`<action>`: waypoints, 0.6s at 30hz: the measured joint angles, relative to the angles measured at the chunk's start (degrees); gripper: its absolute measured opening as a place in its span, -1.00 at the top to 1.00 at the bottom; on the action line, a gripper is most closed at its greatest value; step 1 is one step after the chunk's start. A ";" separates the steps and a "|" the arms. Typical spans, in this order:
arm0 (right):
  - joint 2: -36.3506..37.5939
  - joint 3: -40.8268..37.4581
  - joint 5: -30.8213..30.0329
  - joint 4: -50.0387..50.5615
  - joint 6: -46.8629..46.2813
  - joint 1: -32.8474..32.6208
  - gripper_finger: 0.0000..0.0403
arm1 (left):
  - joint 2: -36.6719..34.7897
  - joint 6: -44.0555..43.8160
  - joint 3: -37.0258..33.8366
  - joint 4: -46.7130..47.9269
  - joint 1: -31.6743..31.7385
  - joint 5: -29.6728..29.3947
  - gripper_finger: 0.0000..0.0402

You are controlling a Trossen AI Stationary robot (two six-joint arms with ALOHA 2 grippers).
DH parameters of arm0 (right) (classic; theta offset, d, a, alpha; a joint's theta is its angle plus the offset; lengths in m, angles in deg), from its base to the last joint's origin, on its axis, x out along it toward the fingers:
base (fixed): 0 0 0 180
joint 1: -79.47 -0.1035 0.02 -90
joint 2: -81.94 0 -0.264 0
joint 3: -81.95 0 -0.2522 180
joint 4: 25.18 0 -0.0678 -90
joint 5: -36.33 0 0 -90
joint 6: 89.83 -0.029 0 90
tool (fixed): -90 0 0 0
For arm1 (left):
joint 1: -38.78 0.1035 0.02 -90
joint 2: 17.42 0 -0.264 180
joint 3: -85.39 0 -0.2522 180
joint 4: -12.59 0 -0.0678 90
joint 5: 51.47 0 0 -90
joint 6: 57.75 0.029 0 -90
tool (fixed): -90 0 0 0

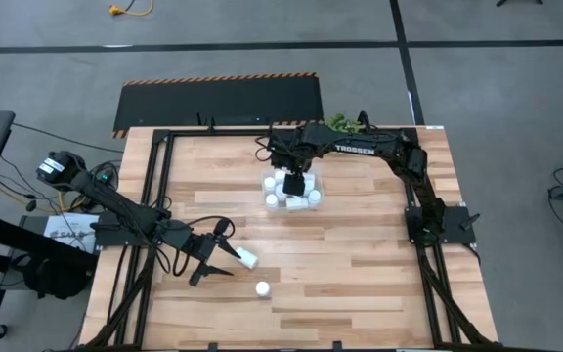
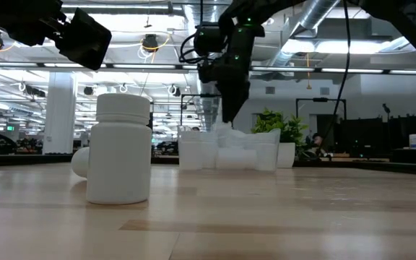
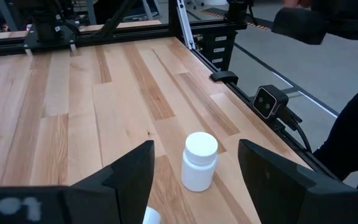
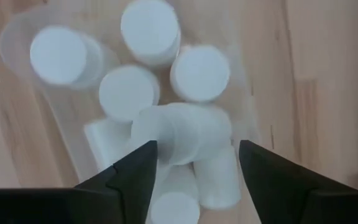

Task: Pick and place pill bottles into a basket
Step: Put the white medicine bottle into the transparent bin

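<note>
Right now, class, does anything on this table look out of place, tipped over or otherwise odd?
Yes. One pill bottle lies on its side near the left gripper, while another stands upright nearby. Inside the clear basket under the right gripper, the bottles are jumbled, some upright, some tipped.

My wooden tabletop (image 1: 360,274) sits inside a black frame (image 1: 159,186). Just beyond the tabletop's far edge, a dark mat with striped hazard edging (image 1: 218,103) lies on the grey floor. A green potted plant (image 1: 342,123) stands at the tabletop's far edge.
</note>
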 joint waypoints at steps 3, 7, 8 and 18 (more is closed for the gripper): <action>0.36 0.02 0.00 3.35 0.61 -0.01 -0.06 | -0.01 -0.02 0.00 0.00 0.00 0.00 -0.10; 0.63 1.80 -0.20 7.37 1.18 -0.47 -0.03 | 0.00 0.03 0.00 0.00 0.01 0.00 -0.10; 0.88 2.51 -0.17 8.45 1.40 -0.47 -0.02 | 0.00 0.20 0.00 0.00 0.01 0.00 -0.10; 6.11 8.52 0.01 16.98 0.30 -1.49 0.10 | -0.01 -0.25 0.00 -0.25 0.00 0.13 -0.10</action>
